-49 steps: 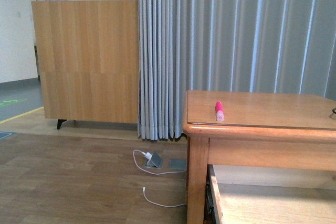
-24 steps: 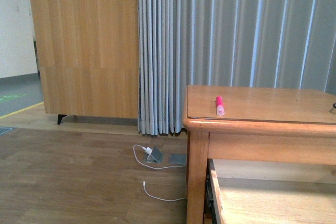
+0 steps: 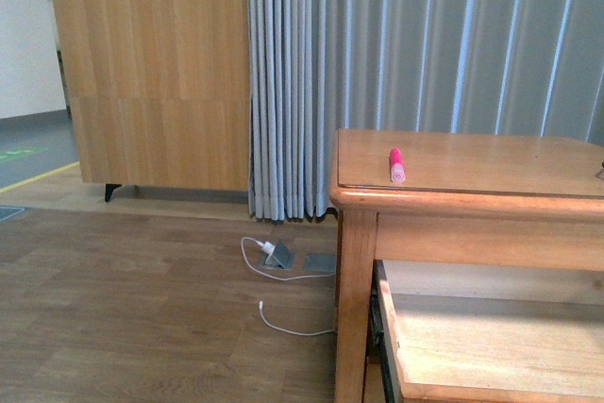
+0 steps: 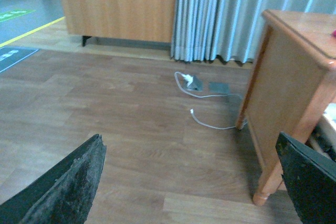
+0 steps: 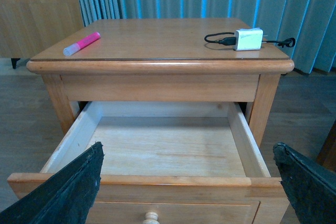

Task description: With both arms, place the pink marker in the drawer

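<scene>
Find pink marker (image 5: 82,43) lying along tabletop's (image 5: 157,40) left edge, above-left of wide-spread right gripper (image 5: 186,150); left gripper (image 4: 189,137) equally wide.

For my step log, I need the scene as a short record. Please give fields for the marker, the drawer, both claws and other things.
marker: pink marker lies on the cabinet top, near an edge
drawer: upper drawer pulled open, no item seen inside
left claw: open, holds nothing, over the floor
right claw: open, holds nothing, facing the open drawer
other: white charger with black cable, on top
</scene>
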`<act>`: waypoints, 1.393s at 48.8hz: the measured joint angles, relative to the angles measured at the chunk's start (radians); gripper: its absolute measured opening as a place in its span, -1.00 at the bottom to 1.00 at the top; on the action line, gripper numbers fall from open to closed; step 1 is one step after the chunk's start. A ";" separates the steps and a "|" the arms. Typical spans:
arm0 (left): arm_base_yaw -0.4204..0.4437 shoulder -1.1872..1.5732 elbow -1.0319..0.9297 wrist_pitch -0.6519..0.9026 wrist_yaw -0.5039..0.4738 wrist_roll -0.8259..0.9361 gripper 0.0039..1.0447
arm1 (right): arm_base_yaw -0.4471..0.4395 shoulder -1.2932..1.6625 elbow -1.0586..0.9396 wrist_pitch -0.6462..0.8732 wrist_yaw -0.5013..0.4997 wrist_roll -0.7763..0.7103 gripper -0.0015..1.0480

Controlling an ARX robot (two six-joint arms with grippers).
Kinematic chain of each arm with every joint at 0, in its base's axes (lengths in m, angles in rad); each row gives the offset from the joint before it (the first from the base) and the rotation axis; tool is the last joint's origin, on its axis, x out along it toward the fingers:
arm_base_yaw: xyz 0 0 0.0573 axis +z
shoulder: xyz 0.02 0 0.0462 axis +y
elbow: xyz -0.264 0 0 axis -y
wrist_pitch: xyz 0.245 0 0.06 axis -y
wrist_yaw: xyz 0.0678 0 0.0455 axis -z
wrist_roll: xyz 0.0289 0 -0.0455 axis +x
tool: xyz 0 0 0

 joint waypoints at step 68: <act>-0.304 1.734 1.912 -0.480 0.141 0.072 0.89 | 0.000 0.000 0.000 0.000 0.000 0.000 0.84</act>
